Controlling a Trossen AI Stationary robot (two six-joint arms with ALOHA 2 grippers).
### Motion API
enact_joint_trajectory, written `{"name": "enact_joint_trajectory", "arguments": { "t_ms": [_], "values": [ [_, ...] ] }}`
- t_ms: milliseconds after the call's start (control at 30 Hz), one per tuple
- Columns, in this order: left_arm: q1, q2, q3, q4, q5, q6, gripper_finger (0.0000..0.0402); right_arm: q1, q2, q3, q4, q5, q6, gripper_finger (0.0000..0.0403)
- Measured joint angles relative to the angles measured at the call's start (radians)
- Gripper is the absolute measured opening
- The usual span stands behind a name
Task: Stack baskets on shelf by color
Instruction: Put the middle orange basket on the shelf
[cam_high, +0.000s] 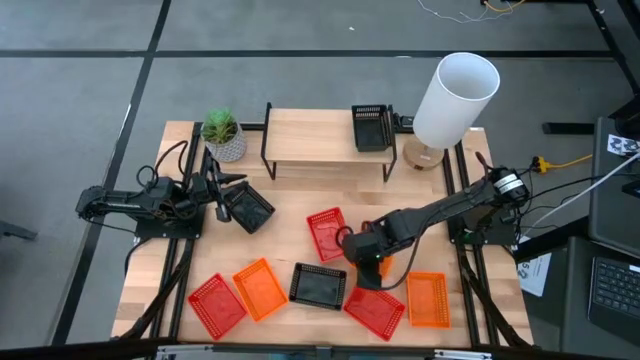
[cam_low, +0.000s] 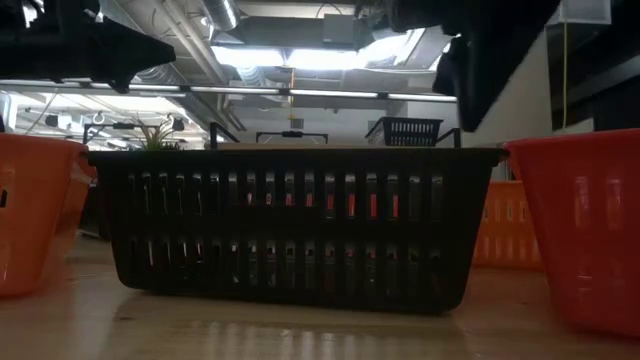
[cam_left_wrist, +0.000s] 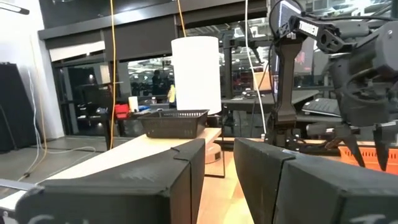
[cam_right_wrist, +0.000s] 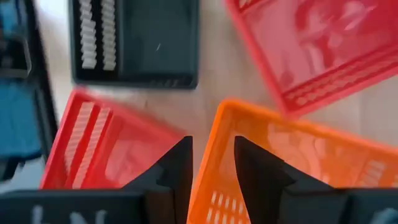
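Note:
My right gripper (cam_high: 362, 250) (cam_right_wrist: 212, 155) points down over the table's near right part, open at an orange basket (cam_high: 376, 268) (cam_right_wrist: 298, 168). Around it lie red baskets (cam_high: 326, 232) (cam_high: 375, 310) (cam_high: 215, 305), orange baskets (cam_high: 258, 288) (cam_high: 428, 298) and a black basket (cam_high: 318, 285) (cam_low: 290, 230). Another black basket (cam_high: 372, 128) (cam_left_wrist: 175, 122) stands on the shelf (cam_high: 320, 140). My left gripper (cam_high: 226, 197) (cam_left_wrist: 219, 158) is level at the left, open. A black basket (cam_high: 250, 208) lies by its fingers, and nothing shows between them. My right gripper is open above the orange basket's rim close to a corner (cam_right_wrist: 219, 124). Both fingers are still above the basket. The fingers come from above, pointing down.
A white lamp (cam_high: 455, 100) stands at the shelf's right end and a potted plant (cam_high: 222, 135) at its left end. The shelf's left and middle stretch is bare wood. In the low view an orange basket (cam_low: 30, 215) and a red one (cam_low: 585, 230) flank the black basket.

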Motion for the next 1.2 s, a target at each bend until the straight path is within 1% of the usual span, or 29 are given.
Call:
{"name": "enact_joint_trajectory", "arguments": {
  "t_ms": [67,200,433,667,1033,1200],
  "values": [
    [0.0,0.0,0.0,0.0,0.0,-0.001,0.008,0.004,0.0,0.0,0.003,0.042,0.035,0.0116],
    [0.0,0.0,0.0,0.0,0.0,-0.02,0.008,0.022,0.003,0.0,0.028,0.08,0.084,0.0116],
    [0.0,0.0,0.0,-0.003,0.001,-0.023,0.008,0.059,0.053,0.001,0.05,0.092,0.134,0.0113],
    [0.0,0.0,0.0,-0.008,0.002,-0.02,0.008,0.065,0.099,0.001,0.042,0.094,0.187,0.0108],
    [0.0,0.0,0.0,-0.016,0.003,-0.019,0.008,0.067,0.11,-0.001,0.011,0.1,0.194,0.0098],
    [0.0,0.0,0.0,-0.019,0.003,-0.019,0.008,0.069,0.156,-0.004,-0.026,0.1,0.191,0.0097]
  ]
}}
